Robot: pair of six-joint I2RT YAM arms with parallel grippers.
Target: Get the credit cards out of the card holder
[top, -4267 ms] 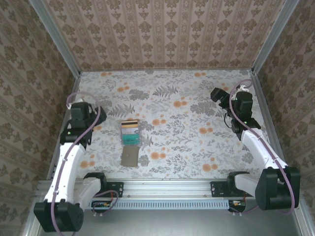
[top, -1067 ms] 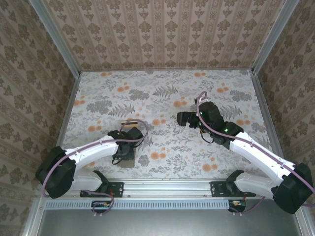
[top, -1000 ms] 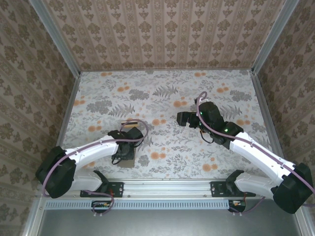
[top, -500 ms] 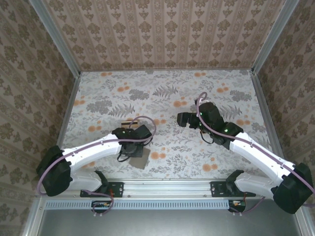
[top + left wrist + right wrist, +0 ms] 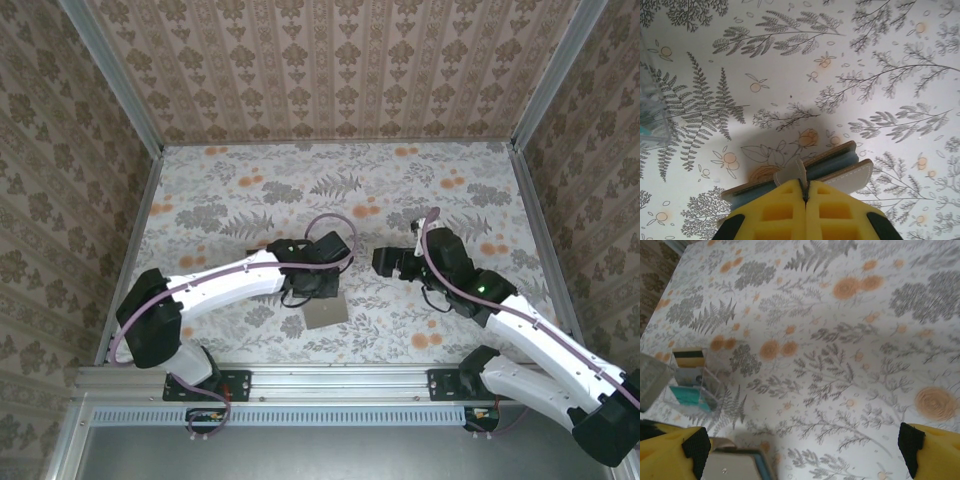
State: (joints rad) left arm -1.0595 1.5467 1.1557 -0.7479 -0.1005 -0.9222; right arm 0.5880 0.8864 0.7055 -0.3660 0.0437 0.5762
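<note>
A table (image 5: pixel 240 190) with a white surface printed all over in grey ferns and orange flowers carried a clear plastic tray (image 5: pixel 692 382) holding teal and tan contents, lying flat left of centre.

card holder (image 5: pixel 325 314): grey-brown, blue lining | table (image 5: pixel 400 190): floral orange-grey

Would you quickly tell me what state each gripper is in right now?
Left gripper: closed on the card holder.
Right gripper: open, holding nothing.
</note>
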